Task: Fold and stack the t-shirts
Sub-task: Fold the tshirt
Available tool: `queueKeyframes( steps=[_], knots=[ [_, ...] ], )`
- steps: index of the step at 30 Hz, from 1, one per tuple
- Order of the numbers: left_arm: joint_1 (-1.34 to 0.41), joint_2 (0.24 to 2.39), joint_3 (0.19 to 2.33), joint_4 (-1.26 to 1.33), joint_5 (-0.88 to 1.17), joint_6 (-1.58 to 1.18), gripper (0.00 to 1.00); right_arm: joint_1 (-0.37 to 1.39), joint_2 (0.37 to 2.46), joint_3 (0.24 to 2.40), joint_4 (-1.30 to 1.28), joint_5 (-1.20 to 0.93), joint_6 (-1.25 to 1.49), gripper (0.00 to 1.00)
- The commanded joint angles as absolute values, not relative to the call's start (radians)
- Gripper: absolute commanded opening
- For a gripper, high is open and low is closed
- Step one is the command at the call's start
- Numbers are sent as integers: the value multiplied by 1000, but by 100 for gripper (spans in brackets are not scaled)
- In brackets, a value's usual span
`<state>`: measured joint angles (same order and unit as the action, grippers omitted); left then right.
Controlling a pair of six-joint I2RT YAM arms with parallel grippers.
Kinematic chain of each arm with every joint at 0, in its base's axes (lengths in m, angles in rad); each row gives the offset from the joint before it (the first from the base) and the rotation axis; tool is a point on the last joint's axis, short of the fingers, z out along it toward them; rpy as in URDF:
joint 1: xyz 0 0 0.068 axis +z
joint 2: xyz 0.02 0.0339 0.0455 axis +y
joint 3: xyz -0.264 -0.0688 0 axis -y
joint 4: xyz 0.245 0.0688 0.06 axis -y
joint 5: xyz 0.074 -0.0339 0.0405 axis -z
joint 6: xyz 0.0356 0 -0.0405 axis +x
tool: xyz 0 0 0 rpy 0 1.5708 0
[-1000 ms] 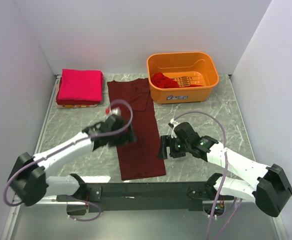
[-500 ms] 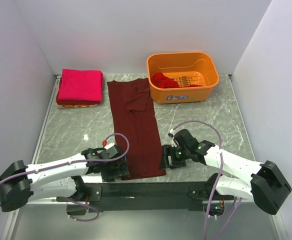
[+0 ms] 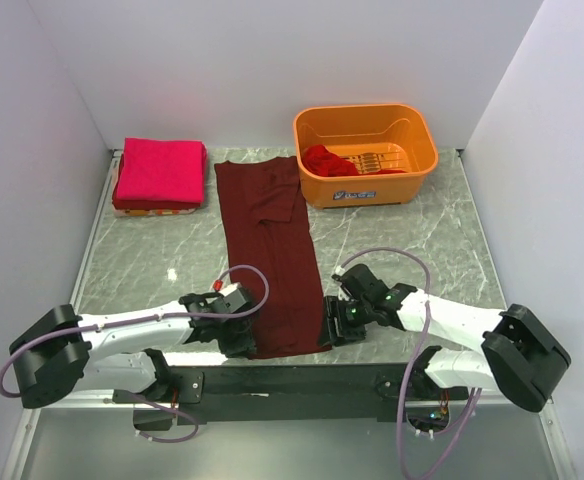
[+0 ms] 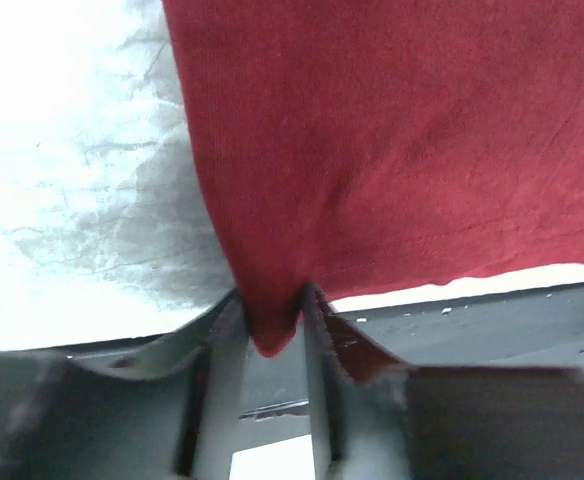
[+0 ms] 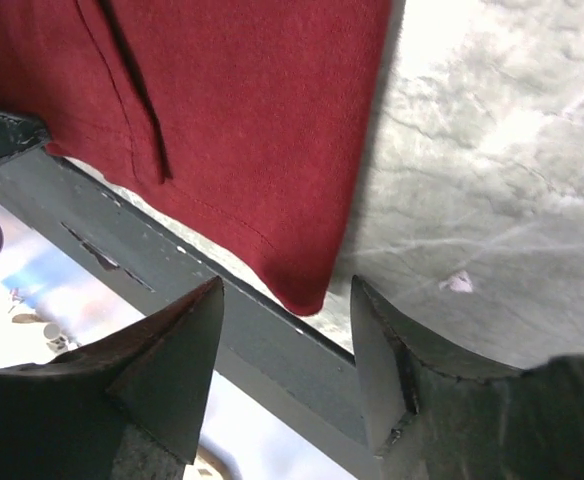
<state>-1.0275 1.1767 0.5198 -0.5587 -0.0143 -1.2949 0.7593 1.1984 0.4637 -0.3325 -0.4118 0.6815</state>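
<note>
A dark maroon t-shirt point(image 3: 272, 250) lies flat as a long strip down the middle of the table. My left gripper point(image 3: 244, 343) is at its near-left corner, and in the left wrist view that gripper point(image 4: 272, 300) is shut on the corner of the maroon cloth point(image 4: 392, 150). My right gripper point(image 3: 332, 325) is at the near-right corner. Seen from the right wrist, its jaws point(image 5: 287, 290) stand open on either side of the cloth's corner point(image 5: 232, 120), apart from it. A folded bright pink-red t-shirt point(image 3: 159, 172) sits at the back left. A red t-shirt point(image 3: 329, 160) lies crumpled in the basket.
An orange plastic basket point(image 3: 372, 188) stands at the back right, touching the maroon shirt's far end. The black mounting rail point(image 3: 292, 380) runs along the table's near edge just in front of both grippers. White walls close in the left, back and right sides.
Both arms have drawn back from mid-table to the shirt's near corners. The left gripper has closed on the near-left corner. The right gripper's jaws have narrowed around the near-right corner.
</note>
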Motion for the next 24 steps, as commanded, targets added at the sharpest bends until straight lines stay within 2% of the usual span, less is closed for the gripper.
queueKeyframes(
  steps=[1,5,6,7,10,11,19,24],
  knots=[
    [-1031,1207,494,-548,-51,-1272,28,778,1232,446,-272,-382,703,60],
    [-1031,1212,497,-540,-40,-1278,9,787,1278,440,-235,-382,727,52],
    [-1034,1215,505,-548,-38,-1285,1,793,1279,437,-235,-383,735,49],
    [-1032,1216,509,-551,-34,-1289,1,801,1279,436,-238,-380,739,46],
    [-1034,1200,502,-542,-20,-1305,1,830,1270,430,-259,-342,759,14],
    [-1034,1186,494,-540,-15,-1318,1,831,1267,428,-259,-330,765,0],
    [-1097,1025,439,-613,8,-1413,1,899,1152,400,-290,-330,816,0],
    [-1111,956,527,-686,-49,-1410,1,900,1052,478,-363,-256,801,0]
  ],
)
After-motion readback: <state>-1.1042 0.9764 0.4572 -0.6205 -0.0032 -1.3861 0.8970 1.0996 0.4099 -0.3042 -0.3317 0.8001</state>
